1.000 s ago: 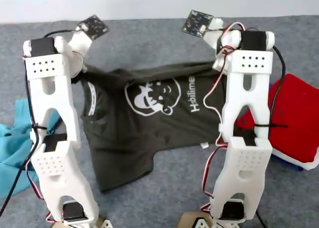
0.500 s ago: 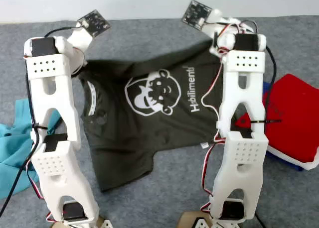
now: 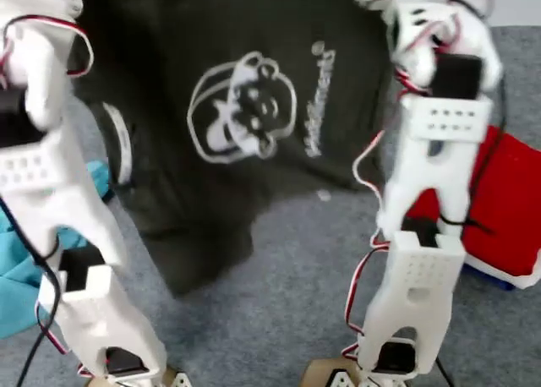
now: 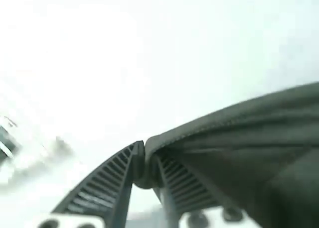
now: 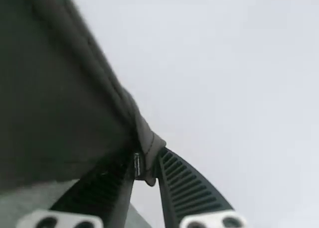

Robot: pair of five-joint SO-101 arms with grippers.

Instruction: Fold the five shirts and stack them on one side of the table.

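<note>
Item one: the dark shirt (image 3: 169,193) hangs spread between my two arms, its white cartoon print (image 3: 241,108) facing the high camera. Its upper edge runs out past the top of that view. Its lower hem hangs close to the grey table (image 3: 296,302); I cannot tell whether it touches.

Left gripper (image 4: 144,161): jaws closed almost fully, with a bunched fold of the dark shirt's edge pinched between the tips. The cloth runs taut away from the pinch.

Right gripper (image 5: 145,168): jaws likewise closed down on a gathered corner of the dark shirt, and the cloth falls away from that grip to one side.

My left arm (image 3: 51,201) stands just beside the dark shirt on one side and my right arm (image 3: 431,193) just beside it on the other.

A red shirt (image 3: 507,209) lies folded beyond the right arm, away from the dark shirt, with a white edge (image 3: 516,279) beneath it. A teal shirt (image 3: 17,269) lies crumpled on the opposite side, beyond the left arm.
</note>
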